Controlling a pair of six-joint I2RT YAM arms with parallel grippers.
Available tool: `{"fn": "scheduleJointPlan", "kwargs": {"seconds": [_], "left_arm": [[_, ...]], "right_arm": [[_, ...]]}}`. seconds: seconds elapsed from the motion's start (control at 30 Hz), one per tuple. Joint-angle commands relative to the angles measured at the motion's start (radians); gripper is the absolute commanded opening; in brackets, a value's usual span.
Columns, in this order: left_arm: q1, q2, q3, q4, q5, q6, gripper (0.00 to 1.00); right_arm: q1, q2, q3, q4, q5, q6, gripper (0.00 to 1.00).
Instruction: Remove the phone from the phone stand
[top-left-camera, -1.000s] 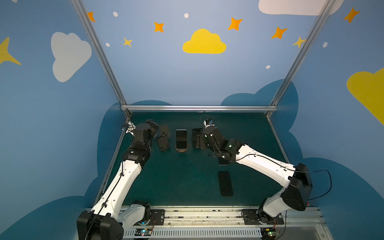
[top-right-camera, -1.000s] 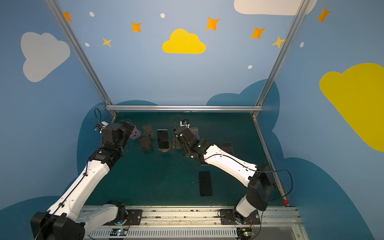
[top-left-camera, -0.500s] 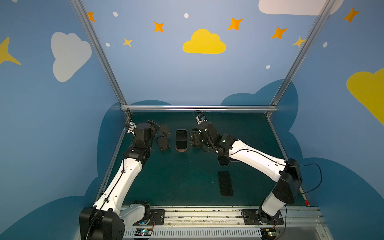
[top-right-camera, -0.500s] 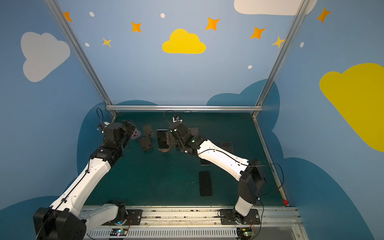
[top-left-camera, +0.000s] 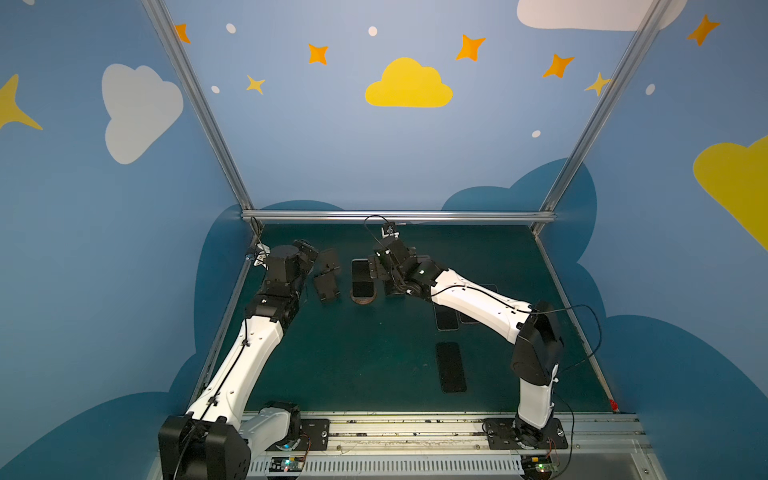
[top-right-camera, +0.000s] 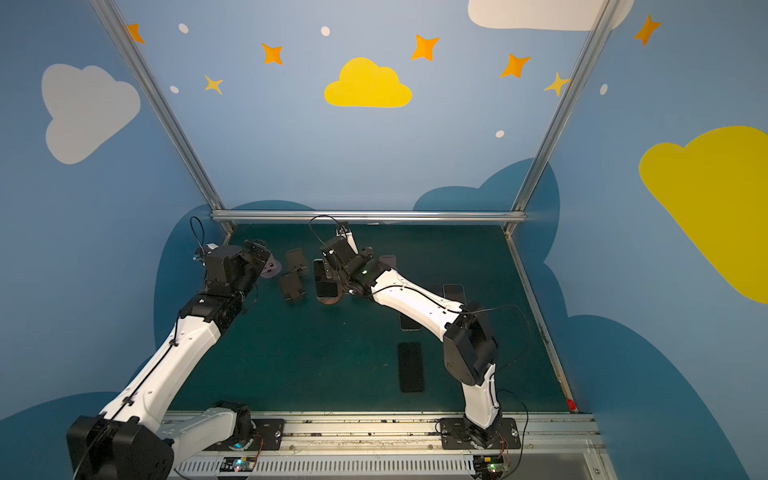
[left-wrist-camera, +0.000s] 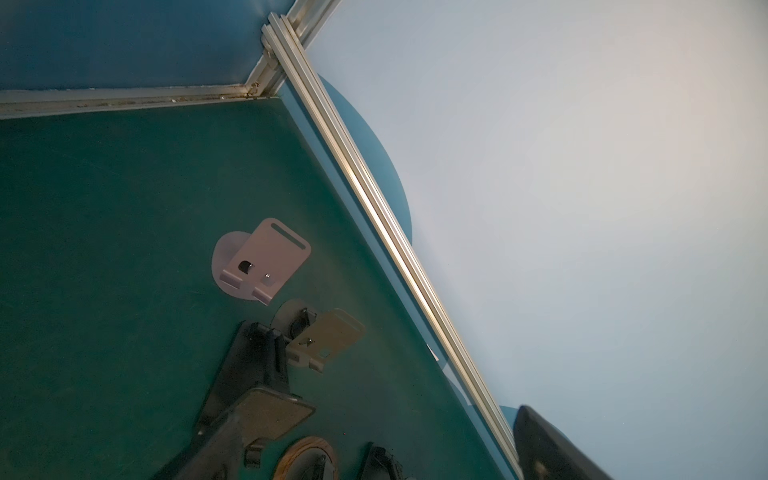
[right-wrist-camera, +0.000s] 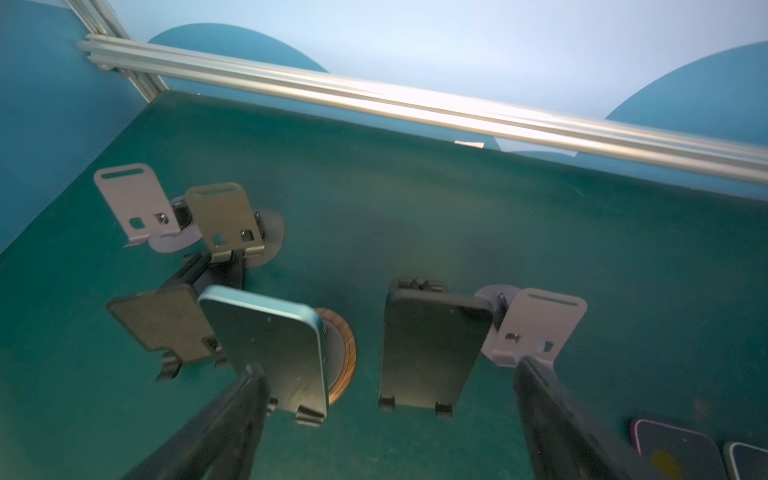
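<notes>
right pincer (right-wrist-camera: 388, 365) wide near phone (right-wrist-camera: 270, 345) on phone stand (right-wrist-camera: 345, 355); left pincer (top-left-camera: 309, 254) seemingly wide

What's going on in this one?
The right claw, open, is close in front of the phone, which leans on the wooden-based stand among other stands at the back of the table. It has no grip on the phone. The left claw is open near the leftmost ones, holding nothing. Flat on the table's right side lie other phones.
</notes>
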Motion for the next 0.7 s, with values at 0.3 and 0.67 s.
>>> {"fn": "scheduleJointPlan", "kwargs": {"seconds": [0.3, 0.67], "left_arm": [[0.029, 0.016, -0.005, 0.050, 0.088, 0.000, 1.00], [0.065, 0.036, -0.004, 0.066, 0.150, -0.019, 1.00]], "right_arm": [[-0.106, 0.053, 0.047, 0.036, -0.124, -0.061, 0.93], [-0.174, 0.123, 0.090, -0.005, -0.236, -0.037, 0.94]]}}
